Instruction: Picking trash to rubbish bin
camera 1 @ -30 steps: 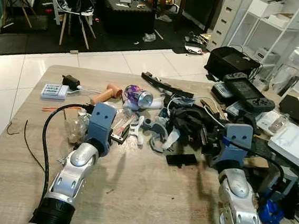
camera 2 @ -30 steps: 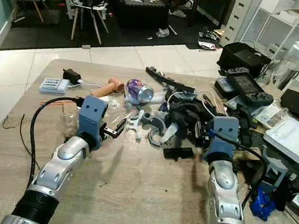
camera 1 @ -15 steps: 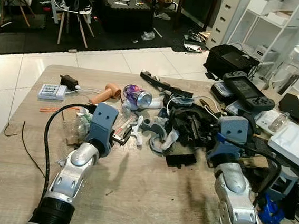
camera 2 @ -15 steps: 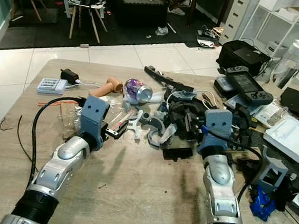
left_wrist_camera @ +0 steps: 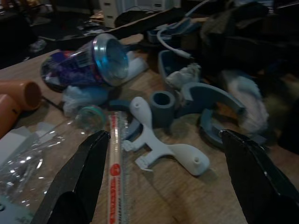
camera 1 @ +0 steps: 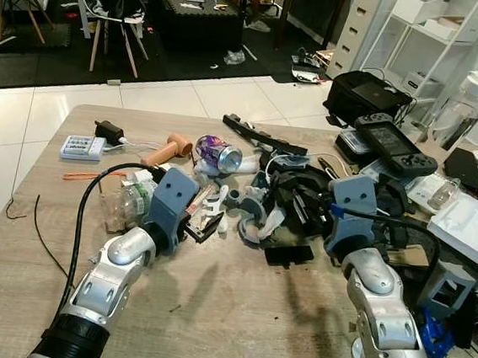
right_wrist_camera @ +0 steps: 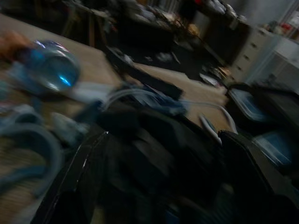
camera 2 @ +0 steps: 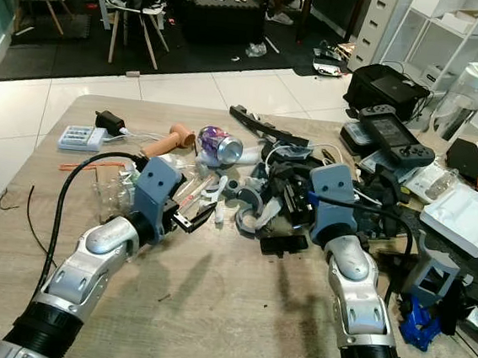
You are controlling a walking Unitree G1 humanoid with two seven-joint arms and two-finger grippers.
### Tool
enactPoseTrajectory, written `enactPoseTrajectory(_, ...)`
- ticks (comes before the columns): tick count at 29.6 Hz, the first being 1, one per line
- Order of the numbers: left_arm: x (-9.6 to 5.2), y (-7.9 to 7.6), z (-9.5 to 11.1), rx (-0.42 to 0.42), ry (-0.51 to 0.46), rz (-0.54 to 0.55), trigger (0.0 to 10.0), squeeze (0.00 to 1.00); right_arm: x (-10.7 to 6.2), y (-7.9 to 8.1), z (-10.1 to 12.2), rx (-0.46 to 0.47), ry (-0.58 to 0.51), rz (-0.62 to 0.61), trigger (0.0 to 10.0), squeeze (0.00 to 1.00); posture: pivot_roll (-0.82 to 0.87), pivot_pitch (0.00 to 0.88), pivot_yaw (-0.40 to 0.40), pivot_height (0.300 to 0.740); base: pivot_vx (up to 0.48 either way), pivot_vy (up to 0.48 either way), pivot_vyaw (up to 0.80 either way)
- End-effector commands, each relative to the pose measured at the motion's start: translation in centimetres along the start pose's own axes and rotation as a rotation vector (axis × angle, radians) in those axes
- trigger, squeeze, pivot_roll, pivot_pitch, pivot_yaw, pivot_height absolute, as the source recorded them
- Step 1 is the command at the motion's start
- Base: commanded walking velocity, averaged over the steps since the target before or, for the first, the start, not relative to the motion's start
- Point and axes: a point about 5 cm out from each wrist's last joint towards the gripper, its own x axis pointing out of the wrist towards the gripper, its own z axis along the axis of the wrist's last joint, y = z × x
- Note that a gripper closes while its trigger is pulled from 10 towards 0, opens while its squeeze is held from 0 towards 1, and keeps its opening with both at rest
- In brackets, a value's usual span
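My left gripper [left_wrist_camera: 163, 177] spread wide just over the white plastic bracket [left_wrist_camera: 161, 144], purple can [left_wrist_camera: 88, 63] lying on its side beyond it, my right gripper [right_wrist_camera: 163, 182] likewise parted above the black tangle of parts [right_wrist_camera: 154, 144], all on the cluttered wooden table [camera 1: 234, 314]
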Motion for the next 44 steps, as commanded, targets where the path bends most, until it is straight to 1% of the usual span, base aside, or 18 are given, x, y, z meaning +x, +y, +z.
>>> enactPoseTrajectory(1,-0.3,-0.3,-0.1,0.021,-0.002,-0.028,10.0,0.0,-0.1,-1.0,-0.5,-0.024,0.054,-0.067,10.0,0.0,-0.11,0.058,-0.02,0.74,0.0,0.0,0.0)
enactPoseTrajectory(3,-0.3,-0.4,0.0,0.023,-0.004,-0.032,10.0,0.0,-0.2,-1.2,-0.8,-0.027,0.071,-0.08,10.0,0.0,-0.11,0.058,-0.02,0.74,0.0,0.0,0.0)
enactPoseTrajectory(4,-0.3,-0.5,0.0,0.022,-0.004,-0.035,10.0,0.0,-0.3,-1.3,-1.1,-0.018,0.089,-0.08,10.0,1.0,-0.11,0.059,-0.02,0.74,0.0,0.0,0.0)
enactPoseTrajectory(10,-0.4,-0.7,0.1,0.019,-0.011,-0.059,10.0,0.0,-0.6,-2.0,-2.1,0.005,0.13,-0.088,10.0,1.0,-0.11,0.069,-0.017,0.74,0.0,0.0,0.0)
enactPoseTrajectory(11,-0.3,-0.9,0.3,0.023,-0.023,-0.074,10.0,0.0,-0.7,-2.3,-2.4,0.043,0.138,-0.102,10.0,0.0,-0.11,0.071,-0.017,0.74,0.0,0.0,0.0)
enactPoseTrajectory(14,-0.3,-1.2,0.7,0.035,-0.058,-0.106,10.0,0.0,-0.9,-2.7,-3.0,0.111,0.152,-0.123,10.0,0.0,-0.11,0.076,-0.016,0.74,0.0,0.0,0.0)
enactPoseTrajectory(15,-0.4,-1.5,1.3,0.022,-0.112,-0.142,10.0,0.0,-0.9,-2.8,-3.2,0.13,0.155,-0.102,10.0,0.0,-0.11,0.076,-0.016,0.74,0.0,0.0,0.0)
enactPoseTrajectory(17,-0.5,-1.7,1.7,0.009,-0.147,-0.164,10.0,0.0,-0.9,-2.8,-3.2,0.144,0.155,-0.084,10.0,0.0,-0.11,0.076,-0.016,0.74,0.0,0.0,0.0)
enactPoseTrajectory(18,-0.4,-1.9,2.1,-0.025,-0.177,-0.188,10.0,0.0,-0.8,-2.9,-3.3,0.16,0.16,-0.074,10.0,0.0,-0.12,0.088,-0.016,0.74,0.0,0.0,0.0)
enactPoseTrajectory(19,-0.4,-2.1,2.4,-0.042,-0.197,-0.215,10.0,0.0,-0.8,-3.1,-3.5,0.143,0.173,-0.063,10.0,0.0,-0.12,0.09,-0.015,0.74,0.0,0.0,0.0)
enactPoseTrajectory(22,-0.3,-2.4,2.6,-0.04,-0.201,-0.241,10.0,0.0,-0.7,-3.2,-3.8,0.141,0.196,-0.052,10.0,0.0,-0.12,0.092,-0.014,0.74,0.0,0.0,0.0)
enactPoseTrajectory(25,-0.2,-2.6,2.6,-0.034,-0.203,-0.249,10.0,0.0,-0.7,-3.1,-4.6,0.125,0.246,-0.022,10.0,0.0,-0.12,0.095,-0.01,0.74,0.0,0.0,0.0)
enactPoseTrajectory(30,-0.2,-2.6,2.7,-0.036,-0.214,-0.255,10.0,0.0,-0.9,-2.8,-5.7,0.12,0.315,0.044,10.0,0.0,-0.12,0.099,-0.01,0.74,0.0,0.0,0.0)
enactPoseTrajectory(37,-0.2,-2.5,2.7,-0.033,-0.215,-0.256,10.0,0.0,-0.8,-2.5,-6.1,0.155,0.33,0.088,10.0,0.0,-0.12,0.099,-0.01,0.74,0.0,0.0,0.0)
enactPoseTrajectory(38,-0.2,-2.5,2.7,-0.034,-0.215,-0.256,10.0,0.0,-0.8,-2.4,-6.1,0.162,0.332,0.091,8.4,0.0,-0.12,0.1,-0.01,0.74,0.0,0.0,0.0)
enactPoseTrajectory(39,-0.2,-2.5,2.7,-0.035,-0.216,-0.258,10.0,0.0,-0.8,-2.4,-6.1,0.169,0.333,0.093,5.3,0.0,-0.12,0.1,-0.01,0.74,0.0,0.0,0.0)
enactPoseTrajectory(40,-0.2,-2.5,2.7,-0.037,-0.216,-0.259,10.0,0.0,-0.8,-2.4,-6.1,0.177,0.333,0.09,0.5,0.0,-0.12,0.1,-0.01,0.74,0.0,0.0,0.0)
enactPoseTrajectory(44,-0.3,-2.6,2.7,-0.038,-0.216,-0.26,10.0,0.0,-0.8,-2.4,-6.1,0.184,0.334,0.086,0.5,0.0,-0.12,0.1,-0.01,0.74,0.0,0.0,0.0)
